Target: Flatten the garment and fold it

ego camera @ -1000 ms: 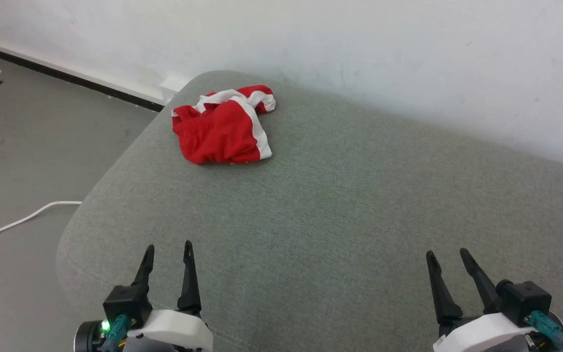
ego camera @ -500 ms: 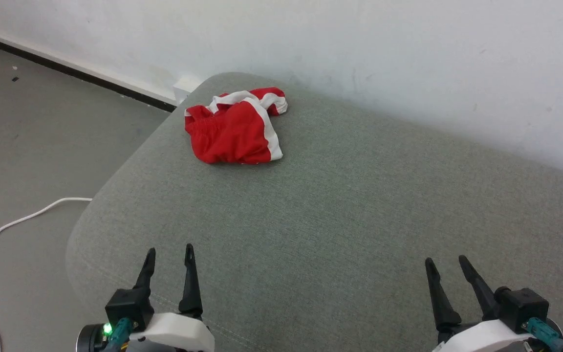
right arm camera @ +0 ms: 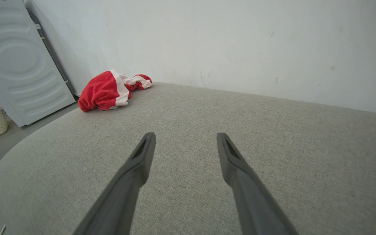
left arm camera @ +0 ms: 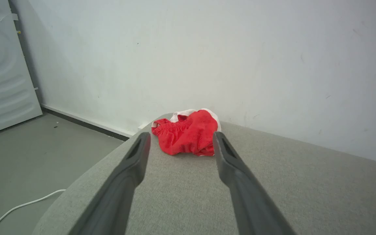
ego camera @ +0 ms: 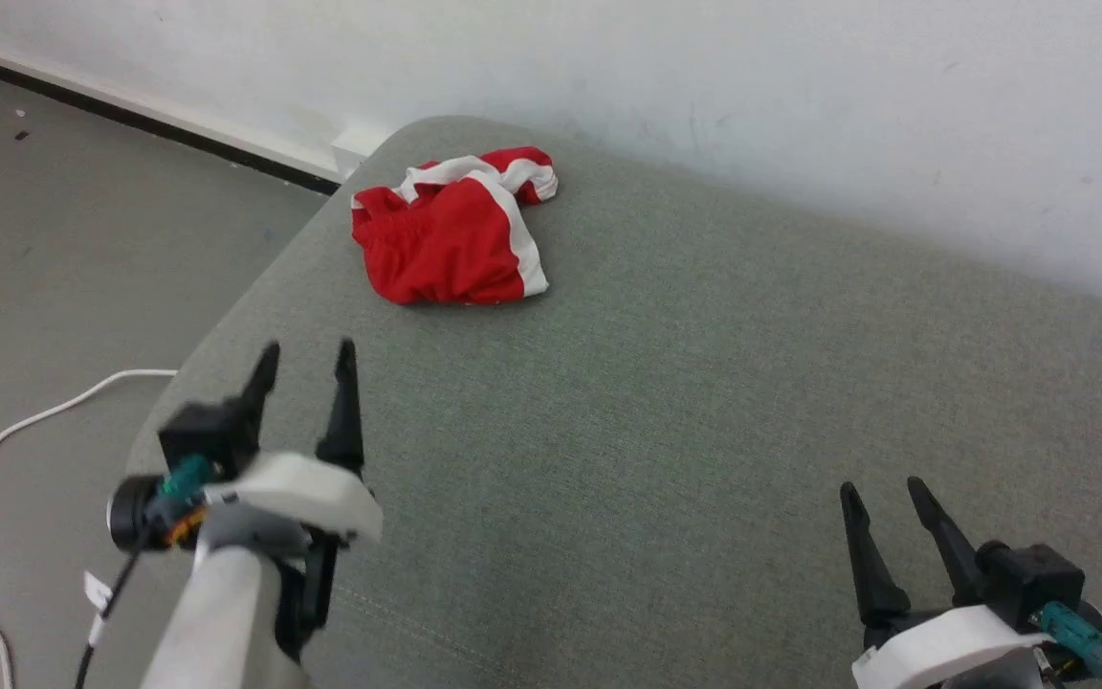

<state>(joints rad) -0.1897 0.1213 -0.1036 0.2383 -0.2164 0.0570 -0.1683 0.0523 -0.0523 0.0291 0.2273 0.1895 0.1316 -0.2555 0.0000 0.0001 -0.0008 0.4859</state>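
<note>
Approach step: garment [ego camera: 451, 230] crumpled on the cushion [ego camera: 666, 402], well ahead of left gripper [ego camera: 306, 359], fingers apart and empty; right gripper [ego camera: 886, 498] likewise apart; next, reach and pinch an edge.

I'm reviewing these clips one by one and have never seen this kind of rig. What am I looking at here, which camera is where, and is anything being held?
This is a wheeled robot with two arms, each ending in a gripper with two long dark fingers. One picture comes from a camera on its head, looking down at a grey cushioned surface. The other two come from cameras on the wrists, each looking out along its own gripper's fingers.

Crumpled red shorts with white stripes lie near the far left corner of the cushion, beside the white wall. A white cable runs across the floor.

The left gripper is open, raised over the cushion and pointing toward the shorts without touching them. The right gripper is open too, low at the near edge. Nothing is held.
</note>
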